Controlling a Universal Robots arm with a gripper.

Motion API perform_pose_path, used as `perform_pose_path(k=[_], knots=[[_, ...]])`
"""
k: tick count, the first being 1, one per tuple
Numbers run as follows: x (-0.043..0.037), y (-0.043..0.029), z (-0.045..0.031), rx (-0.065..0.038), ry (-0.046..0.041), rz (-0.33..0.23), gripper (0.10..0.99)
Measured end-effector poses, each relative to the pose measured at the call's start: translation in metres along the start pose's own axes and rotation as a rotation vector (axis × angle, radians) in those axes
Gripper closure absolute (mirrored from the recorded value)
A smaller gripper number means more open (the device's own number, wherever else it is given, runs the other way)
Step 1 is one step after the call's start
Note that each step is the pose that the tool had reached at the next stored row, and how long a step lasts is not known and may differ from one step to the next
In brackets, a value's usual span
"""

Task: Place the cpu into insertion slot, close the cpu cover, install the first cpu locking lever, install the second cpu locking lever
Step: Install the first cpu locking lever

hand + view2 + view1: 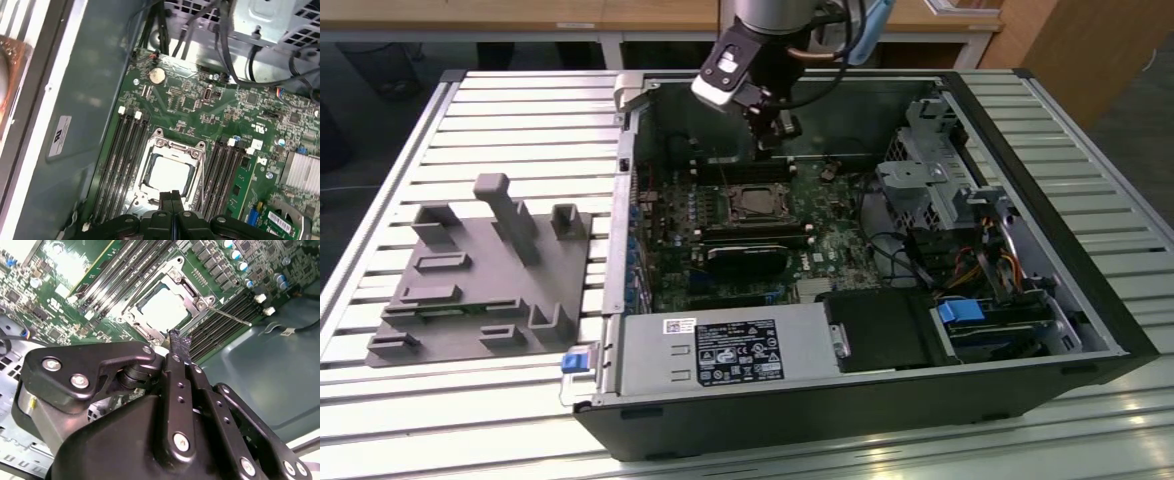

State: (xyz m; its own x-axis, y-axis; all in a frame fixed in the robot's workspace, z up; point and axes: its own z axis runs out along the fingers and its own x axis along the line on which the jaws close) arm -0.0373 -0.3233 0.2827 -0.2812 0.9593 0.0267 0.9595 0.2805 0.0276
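Observation:
The cpu point(167, 175) shows its pale metal top inside the insertion slot point(144, 172) on the green board. The cpu cover point(175, 146), a silvery frame, lies flat around it, and the chip shows through its window. In the second wrist view a thin locking lever point(231, 316) sticks out from the cover's corner across the memory slots. My gripper point(172, 196) is shut with nothing between its fingers. Its tip point(179, 342) hangs just above the socket's edge. In the exterior view the gripper point(771, 140) stands inside the case, over the socket point(750, 204).
Long black memory slots point(122, 160) flank the socket on both sides. A black-looking upright circuit card sits in front of it, beyond the near slots, then the power supply point(720, 350). A drive cage and cables point(934, 180) fill the exterior view's right. A grey fixture point(487, 270) lies on the slatted table.

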Motion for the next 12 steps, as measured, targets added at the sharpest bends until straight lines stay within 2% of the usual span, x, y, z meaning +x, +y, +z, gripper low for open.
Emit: perform_pose_path(k=[9,10,12], knots=[[0.0000,0.0000,0.0000,0.002,0.0028,-0.085,0.980],[0.0000,0.0000,0.0000,0.003,0.0043,-0.125,0.980],[0.0000,0.0000,0.0000,0.004,0.0050,-0.145,0.980]])
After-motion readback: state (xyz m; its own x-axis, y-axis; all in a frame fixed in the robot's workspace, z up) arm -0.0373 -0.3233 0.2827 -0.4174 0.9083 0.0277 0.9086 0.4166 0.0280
